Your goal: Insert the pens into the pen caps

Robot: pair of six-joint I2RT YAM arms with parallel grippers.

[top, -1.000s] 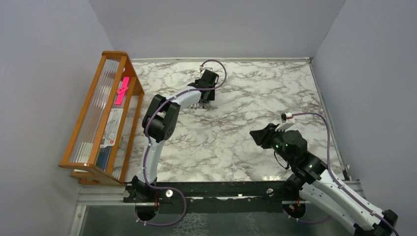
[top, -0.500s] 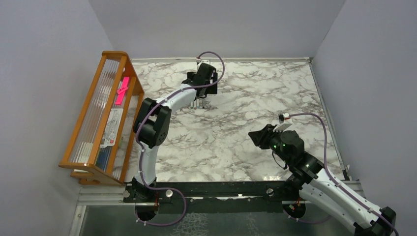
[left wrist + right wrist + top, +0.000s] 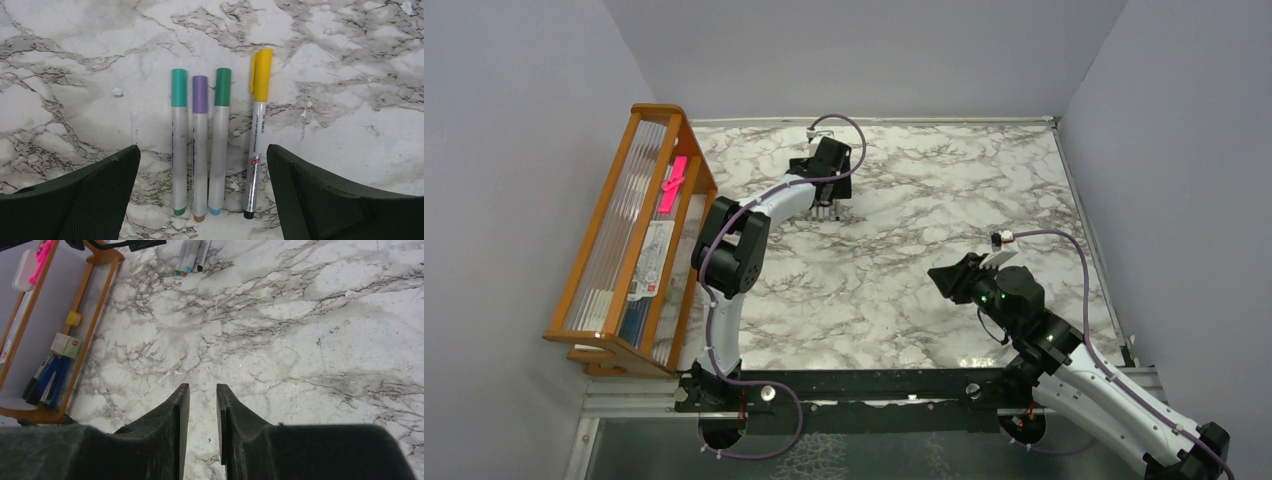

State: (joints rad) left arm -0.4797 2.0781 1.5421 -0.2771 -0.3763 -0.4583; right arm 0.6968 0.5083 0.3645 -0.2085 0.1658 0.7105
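Sprung wide, my left claw (image 3: 202, 152) holds nothing; just ahead lie four white pens (image 3: 219, 150), capped teal, purple, green, yellow.

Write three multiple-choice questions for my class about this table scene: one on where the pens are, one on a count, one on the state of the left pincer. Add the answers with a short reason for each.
1. Where do the pens lie?
A. in a cup
B. flat on the marble table
C. in a drawer

2. How many pens lie side by side?
A. two
B. four
C. six

3. How is the left pincer?
A. shut on a pen
B. shut, empty
C. open, holding nothing

Answers:
1 B: they lie in a row on the marble.
2 B: four barrels show, with teal, purple, green and yellow caps.
3 C: its fingers stand wide on either side of the row and touch no pen.
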